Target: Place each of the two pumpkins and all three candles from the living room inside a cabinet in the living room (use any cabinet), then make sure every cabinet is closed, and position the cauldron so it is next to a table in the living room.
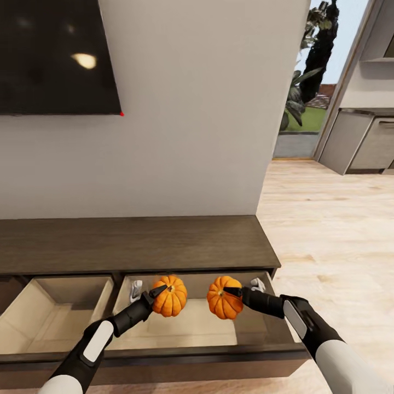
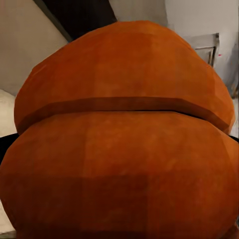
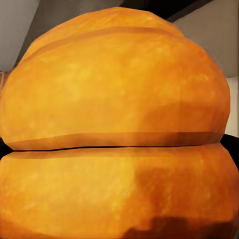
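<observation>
Two orange pumpkins hang over the open right drawer of the dark-brown cabinet [image 1: 137,241]. My left gripper [image 1: 159,293] is shut on the left pumpkin [image 1: 173,298]. My right gripper [image 1: 232,293] is shut on the right pumpkin [image 1: 221,300]. Each held pumpkin looms close before its wrist camera, the left pumpkin [image 2: 124,139] and the right pumpkin [image 3: 119,124]. The two pumpkins are about a hand's width apart. The pale drawer floor [image 1: 191,328] lies below them. Candles and cauldron are out of view.
A second open drawer [image 1: 54,317] with a pale interior sits to the left. A dark TV screen [image 1: 54,54] hangs on the white wall above the cabinet. Light wood floor [image 1: 328,230] stretches right toward a doorway and grey kitchen units [image 1: 366,142].
</observation>
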You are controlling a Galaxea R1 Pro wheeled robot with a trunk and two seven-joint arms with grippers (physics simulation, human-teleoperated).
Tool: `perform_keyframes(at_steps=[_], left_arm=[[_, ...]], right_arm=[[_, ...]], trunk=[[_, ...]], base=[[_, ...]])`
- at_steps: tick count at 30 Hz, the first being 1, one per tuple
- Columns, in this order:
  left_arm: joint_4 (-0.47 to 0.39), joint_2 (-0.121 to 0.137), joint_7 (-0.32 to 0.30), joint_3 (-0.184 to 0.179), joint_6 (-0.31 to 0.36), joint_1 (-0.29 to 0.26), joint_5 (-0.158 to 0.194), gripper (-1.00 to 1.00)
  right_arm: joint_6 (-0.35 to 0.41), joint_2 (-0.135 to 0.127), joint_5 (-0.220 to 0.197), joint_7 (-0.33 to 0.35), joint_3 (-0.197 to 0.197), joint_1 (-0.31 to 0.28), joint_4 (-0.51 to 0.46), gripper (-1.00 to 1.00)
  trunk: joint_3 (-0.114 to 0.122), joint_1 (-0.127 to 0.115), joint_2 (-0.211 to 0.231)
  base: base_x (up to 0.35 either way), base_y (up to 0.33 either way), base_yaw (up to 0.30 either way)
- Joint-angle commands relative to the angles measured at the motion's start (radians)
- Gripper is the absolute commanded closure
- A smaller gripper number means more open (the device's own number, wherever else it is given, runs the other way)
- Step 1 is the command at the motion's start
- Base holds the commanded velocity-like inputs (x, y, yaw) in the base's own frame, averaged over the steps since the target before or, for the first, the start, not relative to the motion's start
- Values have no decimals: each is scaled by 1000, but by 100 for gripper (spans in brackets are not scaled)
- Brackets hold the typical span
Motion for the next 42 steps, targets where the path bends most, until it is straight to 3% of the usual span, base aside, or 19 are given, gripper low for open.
perform_keyframes(at_steps=[1,6,7,10,17,24,29,34,40,42], left_arm=[[11,-1,-2,3,-6,0,-14,100],[26,3,-1,2,-28,0,-42,100],[59,-3,-1,0,-30,0,-44,100],[73,5,-2,2,-33,0,-65,100],[78,7,-2,2,-37,0,-78,100],[115,6,-2,0,-124,0,-79,100],[119,4,-2,-1,-130,0,-82,100],[119,-3,-2,1,-132,0,-128,100],[119,-5,-2,2,-132,0,-134,100],[119,-5,-2,2,-132,0,-134,100]], right_arm=[[-3,1,-3,-1,0,0,2,100],[-12,30,3,-44,0,0,50,100],[-102,47,5,-108,-1,1,73,100],[-134,45,8,-112,0,1,75,100],[-142,45,10,-119,-1,5,86,100],[-148,49,10,-166,1,5,177,100],[-150,49,11,-216,1,4,212,100],[-150,51,10,-220,1,4,215,100],[-150,52,10,-220,4,4,214,100],[-156,53,12,-220,22,4,211,100]], trunk=[[0,0,0],[0,0,0],[0,0,0],[0,0,0],[0,0,0],[0,0,0],[0,0,0],[0,0,0],[0,0,0],[0,0,0]], base=[[48,-17,0],[30,-5,0],[50,0,0],[12,0,0],[1,0,0],[0,0,0],[20,-9,0],[136,-84,0],[11,-7,0],[1,0,0]])
